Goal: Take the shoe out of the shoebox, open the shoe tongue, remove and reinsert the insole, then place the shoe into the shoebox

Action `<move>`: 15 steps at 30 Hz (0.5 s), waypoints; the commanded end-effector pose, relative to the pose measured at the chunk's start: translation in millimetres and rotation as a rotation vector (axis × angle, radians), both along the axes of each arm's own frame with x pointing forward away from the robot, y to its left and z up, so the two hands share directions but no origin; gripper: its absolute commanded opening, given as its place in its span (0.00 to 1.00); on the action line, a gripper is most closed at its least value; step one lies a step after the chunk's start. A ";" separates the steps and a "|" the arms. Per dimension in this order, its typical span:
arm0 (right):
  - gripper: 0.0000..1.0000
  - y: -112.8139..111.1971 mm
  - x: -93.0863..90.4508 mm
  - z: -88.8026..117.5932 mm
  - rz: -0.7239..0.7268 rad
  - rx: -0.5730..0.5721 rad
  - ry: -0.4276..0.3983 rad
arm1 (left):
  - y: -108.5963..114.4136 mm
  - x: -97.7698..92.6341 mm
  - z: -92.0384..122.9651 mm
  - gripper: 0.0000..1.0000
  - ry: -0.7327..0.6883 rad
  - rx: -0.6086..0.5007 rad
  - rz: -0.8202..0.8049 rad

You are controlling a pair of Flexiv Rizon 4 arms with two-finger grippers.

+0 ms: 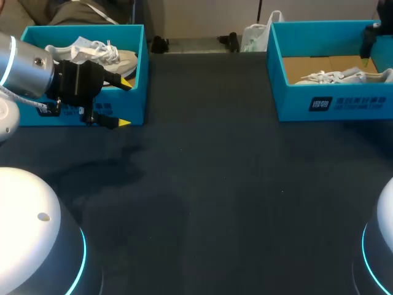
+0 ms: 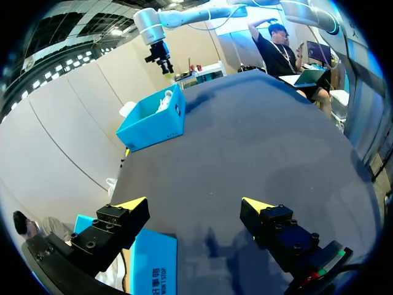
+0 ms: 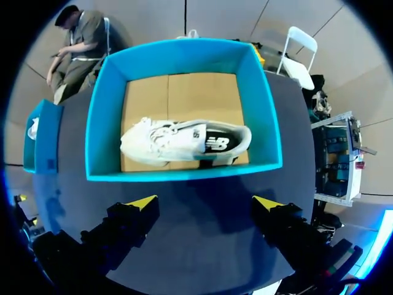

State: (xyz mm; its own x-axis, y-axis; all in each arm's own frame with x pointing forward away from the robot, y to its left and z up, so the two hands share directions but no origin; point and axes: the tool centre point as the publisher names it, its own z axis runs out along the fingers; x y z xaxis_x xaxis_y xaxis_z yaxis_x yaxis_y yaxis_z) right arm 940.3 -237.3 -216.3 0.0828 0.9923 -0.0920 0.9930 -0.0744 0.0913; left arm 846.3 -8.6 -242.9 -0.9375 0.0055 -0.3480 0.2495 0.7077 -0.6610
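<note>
Two blue boxes stand well apart at the far edge of the dark surface (image 1: pixel 215 203), each with a white shoe inside, so I judge the task at its very start. No shoe is out, and the tongue, the insole and the return to the box are all left to do.

The right box (image 1: pixel 331 104) has a bare cardboard floor. The right shoe (image 3: pixel 184 142) lies across it, apparently on its side, close to the wall nearest my right hand. The left box (image 1: pixel 138 74) holds the left shoe (image 1: pixel 98 52), with its laces showing above the rim.

My right hand (image 3: pixel 206 203) hangs above the right box, its fingers spread wide and gripping nothing, with the shoe ahead of it. My left hand (image 2: pixel 195 204) sits at the front wall of the left box, just outside it. It too is spread wide and empty, and it points out across the surface rather than into the box.
</note>
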 end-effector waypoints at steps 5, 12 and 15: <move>1.00 30.7 -34.1 2.6 0.051 0.003 -0.017 | -0.2 0.3 0.1 1.00 0.001 0.002 -0.001; 1.00 53.2 -55.8 -6.0 0.055 0.039 -0.003 | -0.2 0.3 0.1 1.00 0.001 0.002 -0.001; 1.00 62.4 -64.8 -10.2 0.065 0.060 0.009 | -0.2 0.3 0.1 1.00 0.001 0.002 -0.001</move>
